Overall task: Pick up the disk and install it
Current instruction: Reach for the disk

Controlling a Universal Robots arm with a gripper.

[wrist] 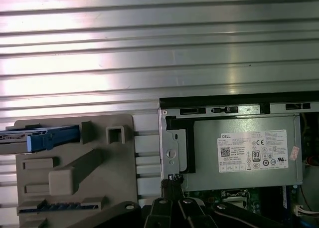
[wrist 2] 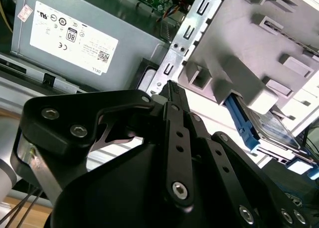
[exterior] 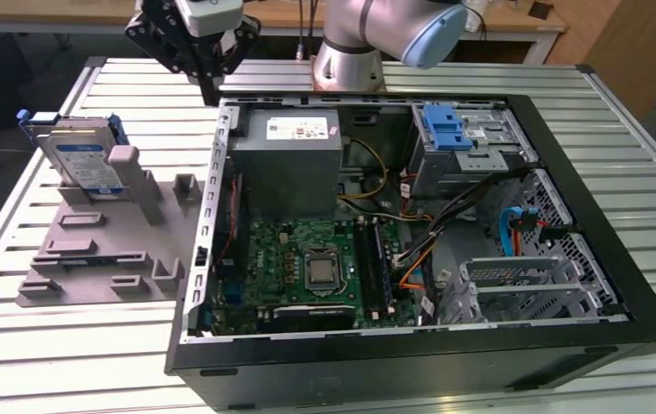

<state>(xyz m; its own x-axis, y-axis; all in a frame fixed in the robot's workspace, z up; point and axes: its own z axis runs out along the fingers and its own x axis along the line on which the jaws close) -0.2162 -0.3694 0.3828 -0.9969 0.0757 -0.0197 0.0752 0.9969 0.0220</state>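
The arm (exterior: 348,52) is silver-grey tubing with a pale blue joint cap (exterior: 434,39); the tool (wrist 2: 171,90) is matte black linkage bars studded with silver screws (wrist 2: 179,189).

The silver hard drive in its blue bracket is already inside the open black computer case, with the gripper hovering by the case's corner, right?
No. The exterior view shows the silver hard drive in its blue bracket standing in the grey plastic holder, to that view's left of the open black computer case. The gripper does hover by the case's corner.
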